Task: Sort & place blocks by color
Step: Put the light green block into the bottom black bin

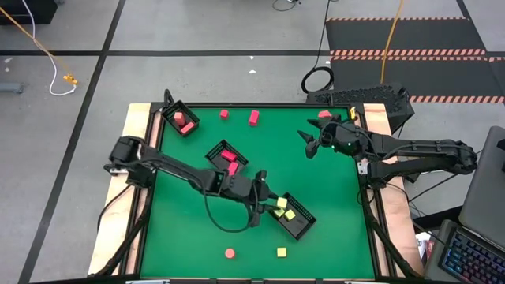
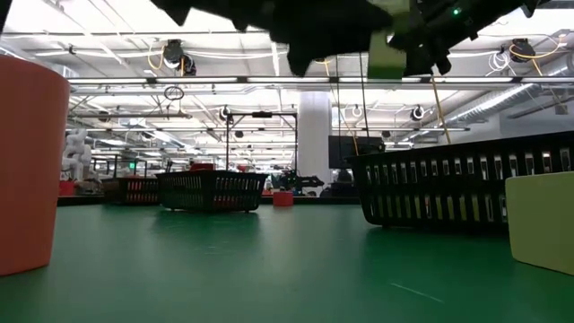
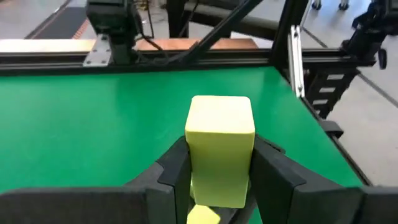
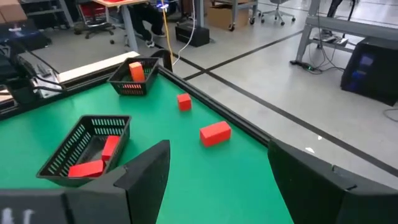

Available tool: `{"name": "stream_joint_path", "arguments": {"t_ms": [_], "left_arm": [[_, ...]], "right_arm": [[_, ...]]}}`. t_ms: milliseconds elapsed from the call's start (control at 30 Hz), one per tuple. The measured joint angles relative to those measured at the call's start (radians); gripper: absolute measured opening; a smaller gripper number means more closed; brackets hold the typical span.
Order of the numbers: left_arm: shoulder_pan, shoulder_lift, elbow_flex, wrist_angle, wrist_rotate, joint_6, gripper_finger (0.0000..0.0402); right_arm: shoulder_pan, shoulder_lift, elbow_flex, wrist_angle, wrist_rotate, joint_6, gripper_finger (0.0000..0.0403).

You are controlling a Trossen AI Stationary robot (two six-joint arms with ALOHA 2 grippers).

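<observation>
Left gripper clamped on yellow block above black tray; right gripper spread apart, idle.

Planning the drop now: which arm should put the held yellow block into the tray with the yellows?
Left. The left gripper already clamps the yellow block beside that tray; the right gripper is open, far off.

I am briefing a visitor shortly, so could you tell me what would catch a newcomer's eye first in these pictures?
First, the pale yellow cube-shaped block clamped in the left gripper, poised at the edge of the black slatted tray already holding yellow blocks. Next, the right gripper, hovering open over the green table near the far right corner. Red blocks fill two other trays.
</observation>
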Motion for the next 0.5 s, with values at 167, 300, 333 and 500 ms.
{"name": "stream_joint_path", "arguments": {"t_ms": [167, 300, 333, 500], "left_arm": [[0.003, 0.053, -0.001, 0.039, 0.003, 0.002, 0.0126], [0.006, 0.057, 0.0, 0.046, 0.001, -0.011, 0.0126], [0.006, 0.057, 0.0, 0.04, -0.001, -0.013, 0.0133], [0.005, 0.054, 0.0, 0.038, -0.044, -0.032, 0.0261]], "right_arm": [[0.0, 0.002, 0.0, -0.003, -0.001, 0.0, 0.0267], [0.0, 0.002, 0.0, -0.002, -0.001, 0.0, 0.0267], [0.0, 0.002, 0.0, -0.002, -0.001, 0.0, 0.0267], [0.0, 0.003, 0.0, -0.002, -0.001, 0.0, 0.0267]]}}
